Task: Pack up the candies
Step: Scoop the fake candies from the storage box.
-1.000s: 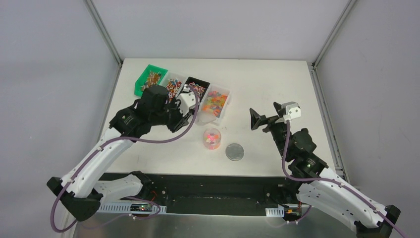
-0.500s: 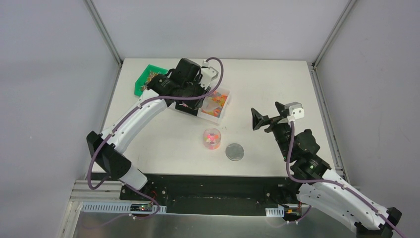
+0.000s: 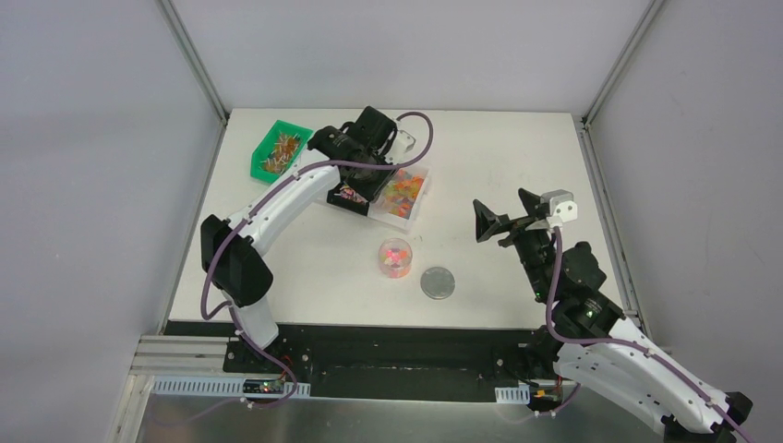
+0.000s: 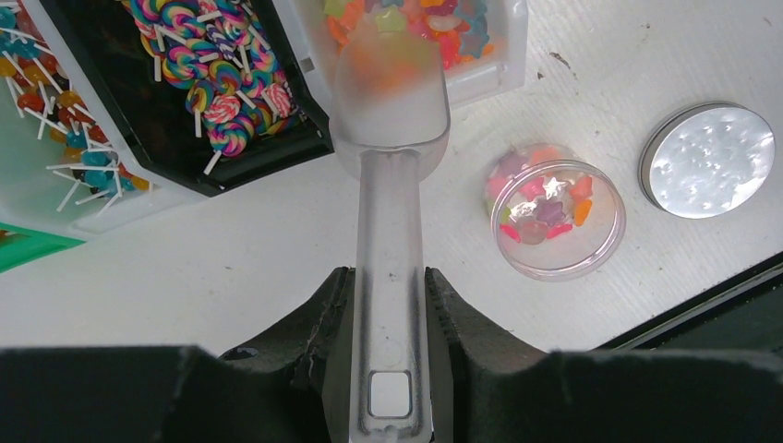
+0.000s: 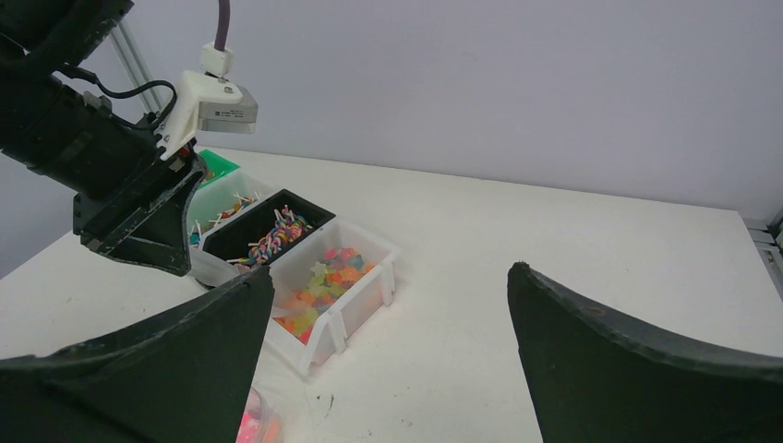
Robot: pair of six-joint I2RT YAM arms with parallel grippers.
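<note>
Near the far left corner of the counter sits a green bin (image 3: 280,149), the first in a row of four running rightward along the far edge. All four hold candies (image 3: 406,187): stick ones in the green bin and the white bin (image 4: 55,198) next to it, swirled ones on sticks in the black bin (image 4: 277,152), and gummy ones in the last white bin (image 3: 397,220). The left gripper (image 4: 388,288) hangs over this row, its fingers pinched tight on the handle of a clear scoop (image 4: 390,185). The scoop's bowl lies over the near rim of the gummy bin. Orange shows through it, but I cannot tell whether that is inside or beneath. Toward the middle of the counter stands a clear round cup (image 4: 609,245) partly filled with candies, and a grey lid (image 3: 438,282) lies flat just beside it on the right, apart from it. Nearer the right edge the right gripper (image 5: 388,269) hovers with its fingers spread wide, holding nothing.
</note>
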